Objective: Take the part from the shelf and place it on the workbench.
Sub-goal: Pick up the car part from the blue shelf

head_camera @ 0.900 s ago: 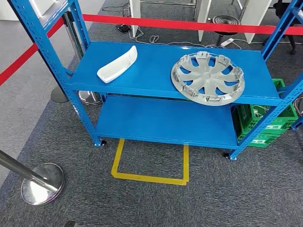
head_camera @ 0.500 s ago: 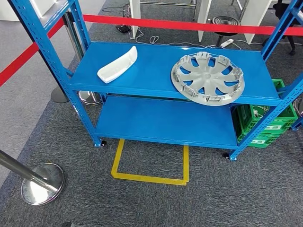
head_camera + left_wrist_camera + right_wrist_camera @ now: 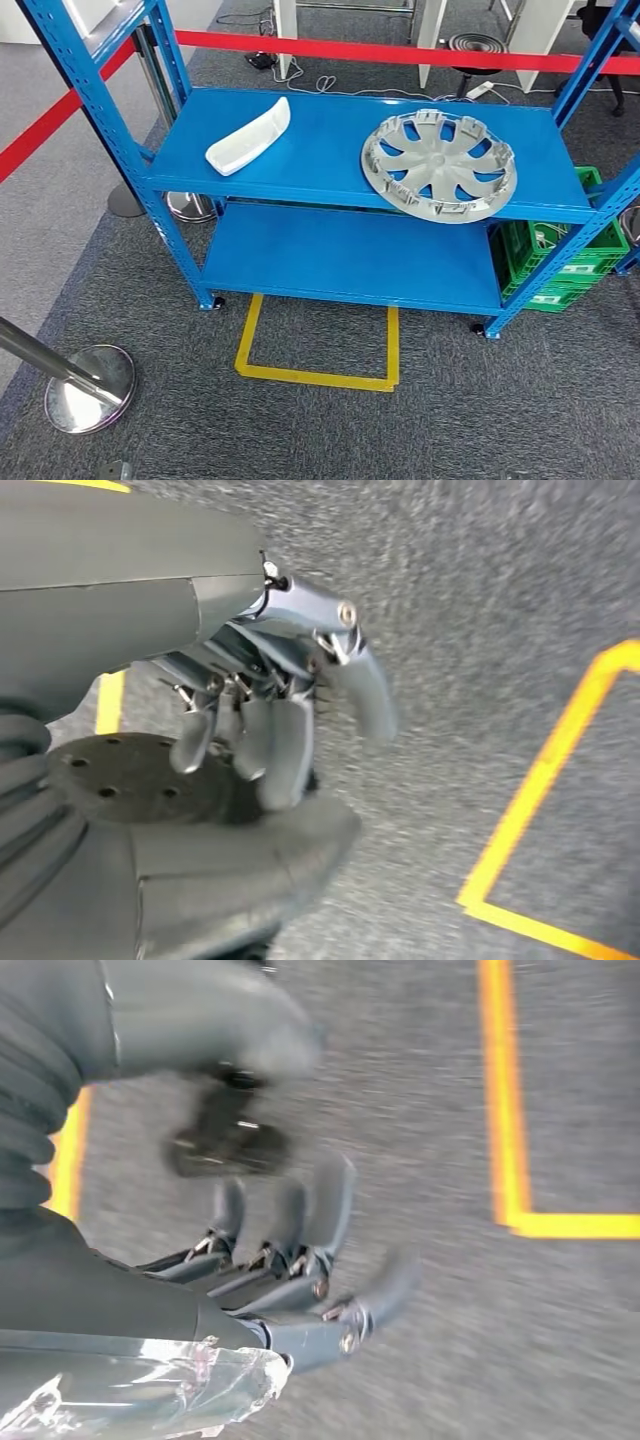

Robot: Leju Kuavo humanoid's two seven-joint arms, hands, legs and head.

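Two parts lie on the upper board of the blue shelf (image 3: 332, 150): a white curved plastic part (image 3: 247, 137) at the left and a silver wheel cover (image 3: 438, 165) at the right. The lower board is bare. My left hand (image 3: 279, 730) hangs over the grey carpet, its fingers loosely bent and apart, holding nothing. Over the carpet on the other side, my right hand (image 3: 302, 1250) also holds nothing, with its fingers spread beside a yellow tape line. Both wrist pictures are blurred by motion.
A yellow tape square (image 3: 317, 350) marks the floor in front of the shelf. A chrome stanchion base (image 3: 89, 388) stands at the lower left, with red barrier tape (image 3: 362, 50) behind the shelf. Green crates (image 3: 562, 265) sit at the shelf's right end.
The shelf and both parts have not moved. A small dark piece at the bottom left edge of the head view has shifted a little leftward.
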